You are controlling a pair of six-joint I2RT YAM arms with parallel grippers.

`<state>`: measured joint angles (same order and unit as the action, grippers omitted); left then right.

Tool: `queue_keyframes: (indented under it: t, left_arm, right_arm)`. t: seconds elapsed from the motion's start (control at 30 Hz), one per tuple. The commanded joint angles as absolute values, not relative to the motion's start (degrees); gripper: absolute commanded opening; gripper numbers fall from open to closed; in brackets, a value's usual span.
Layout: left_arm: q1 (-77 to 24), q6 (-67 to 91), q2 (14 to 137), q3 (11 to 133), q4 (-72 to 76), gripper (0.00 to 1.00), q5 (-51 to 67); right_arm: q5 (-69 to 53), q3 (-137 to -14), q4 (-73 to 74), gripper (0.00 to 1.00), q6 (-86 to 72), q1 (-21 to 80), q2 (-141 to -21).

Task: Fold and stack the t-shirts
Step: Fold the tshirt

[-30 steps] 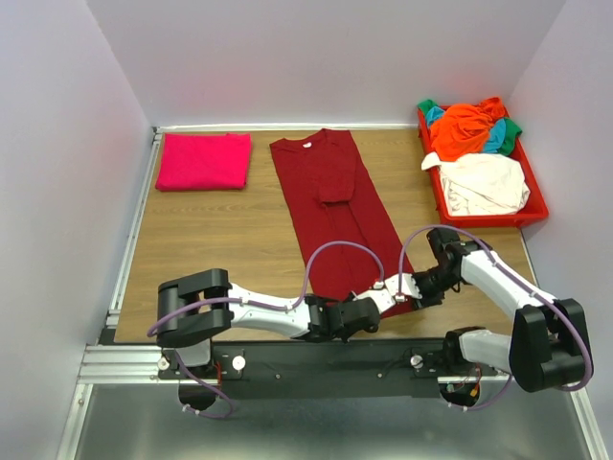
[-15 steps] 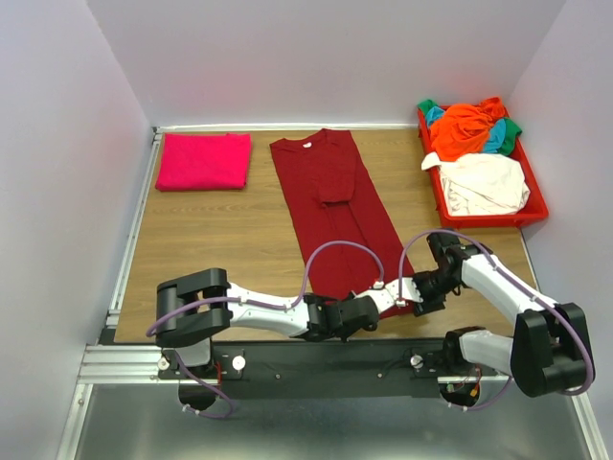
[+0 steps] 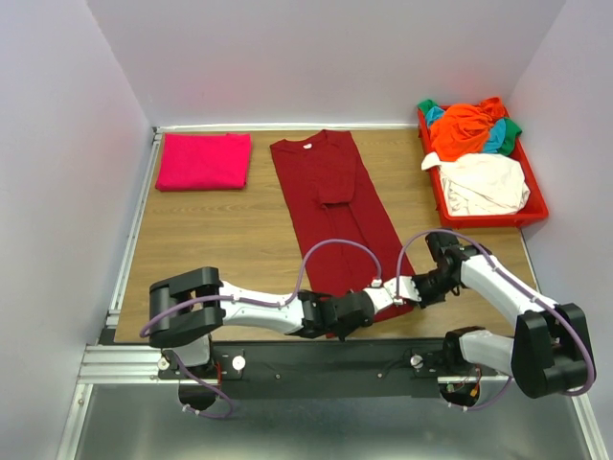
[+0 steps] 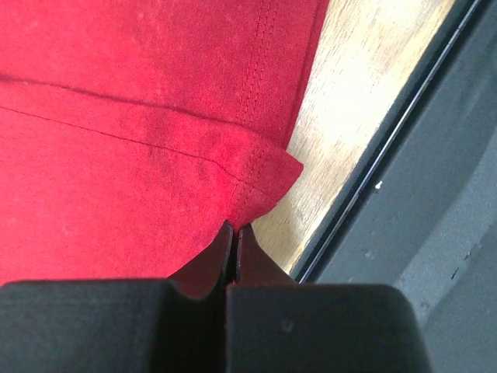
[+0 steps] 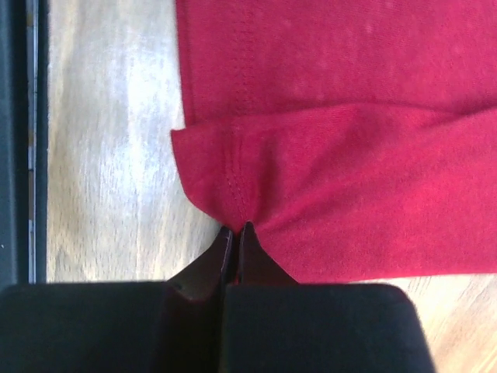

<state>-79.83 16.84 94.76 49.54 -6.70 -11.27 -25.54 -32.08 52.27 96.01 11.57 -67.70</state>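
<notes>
Your left gripper (image 4: pixel 234 229) and right gripper (image 5: pixel 235 229) are each pinched shut on a near hem corner of the maroon t-shirt (image 3: pixel 330 192)

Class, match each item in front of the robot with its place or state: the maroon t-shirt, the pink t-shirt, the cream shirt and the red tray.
Column 1
1. maroon t-shirt
2. pink t-shirt
3. cream shirt
4. red tray

Column 2
A. folded flat, far left
B. rigid plastic, far right
C. laid out long, in the middle
D. crumpled, inside the tray's near end

Pairs: 1-C; 2-A; 3-D; 4-B
</notes>
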Motion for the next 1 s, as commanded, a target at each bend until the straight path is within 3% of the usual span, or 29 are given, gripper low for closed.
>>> queue_keyframes:
  t: [0.0,0.27,0.47,0.97]
  left_arm:
    - [-79.5,14.7,91.1,48.5,-5.3,0.00,-9.0]
    - [-68.6,11.4,83.1,49.2,-4.5,0.00,-2.8]
    - [-52.4,6.9,81.6,52.7,-4.2,0.00,3.6]
    - [-27.7,-1.0,105.8,79.6,-6.6,0.00,14.9]
  right_arm:
    - [-26.4,-33.9,49.0,0.01,91.2,11.8,-67.3]
    - [-32.9,-45.4,49.0,0.01,80.3,11.8,-72.0]
    - [-32.7,-57.6,40.3,0.01,70.4,11.8,-83.4]
    - [-26.2,-98.7,29.6,0.01,49.1,13.9,-120.5]
